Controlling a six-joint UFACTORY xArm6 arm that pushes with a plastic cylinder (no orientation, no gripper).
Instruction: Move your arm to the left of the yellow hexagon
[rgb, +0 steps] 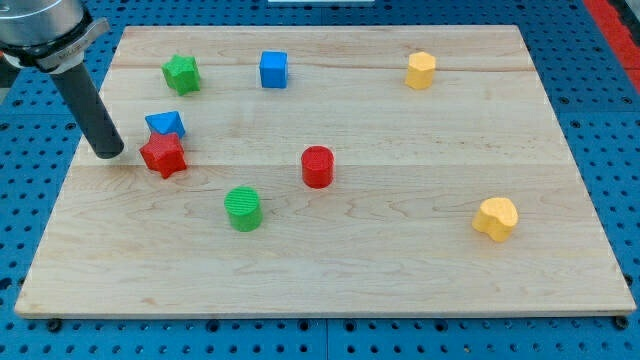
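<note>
The yellow hexagon (421, 70) stands near the view's top, right of centre, on the wooden board (400, 270). My tip (107, 153) rests on the board near its left edge, far to the left of the hexagon and lower in the view. It is just left of the red star (163, 155) and below-left of the blue triangle (165, 124), with a small gap to the star.
A green star (182, 73) and a blue cube (273, 69) sit near the top left. A red cylinder (317, 166) and a green cylinder (243, 208) are mid-board. A yellow heart-like block (495, 218) is at the lower right.
</note>
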